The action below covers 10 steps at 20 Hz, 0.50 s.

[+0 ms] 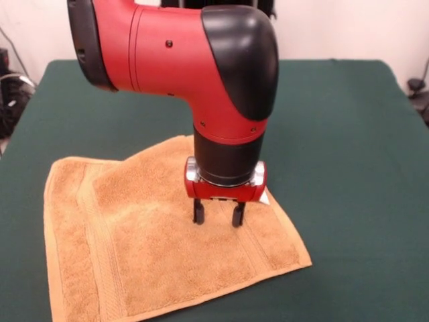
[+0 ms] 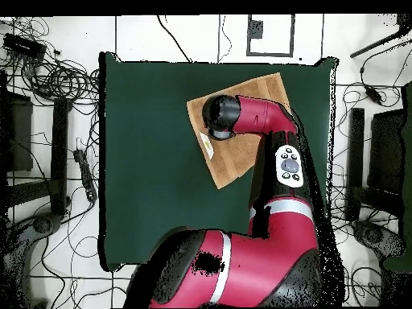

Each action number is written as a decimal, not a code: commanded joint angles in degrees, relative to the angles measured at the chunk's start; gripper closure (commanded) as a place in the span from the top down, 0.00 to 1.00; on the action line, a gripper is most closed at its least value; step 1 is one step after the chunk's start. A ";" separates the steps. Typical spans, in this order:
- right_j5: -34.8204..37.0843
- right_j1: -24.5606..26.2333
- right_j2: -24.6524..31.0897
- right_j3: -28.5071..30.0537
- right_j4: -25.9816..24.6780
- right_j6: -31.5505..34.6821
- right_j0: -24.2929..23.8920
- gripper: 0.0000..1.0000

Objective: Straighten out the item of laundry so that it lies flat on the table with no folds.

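Risked dragging the whole towel across the slick green table instead of spreading it, or bunching new wrinkles under the tips, since the gripper stood straight down over the cloth's middle near the white label, jaws fully open with nothing between them and the tips at or just above the pile, contact not clear. Counted, near to far: one towel lying at the near side of the table with one fold doubled over its far part, one label, one gripper on one red-and-black arm, one table.
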 commanded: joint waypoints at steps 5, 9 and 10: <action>-6.26 3.93 4.09 1.39 1.15 6.88 -0.31 0.00; -5.99 3.81 4.33 1.63 1.37 6.81 -0.44 0.00; -5.78 3.87 4.37 1.51 1.44 6.73 -0.47 0.00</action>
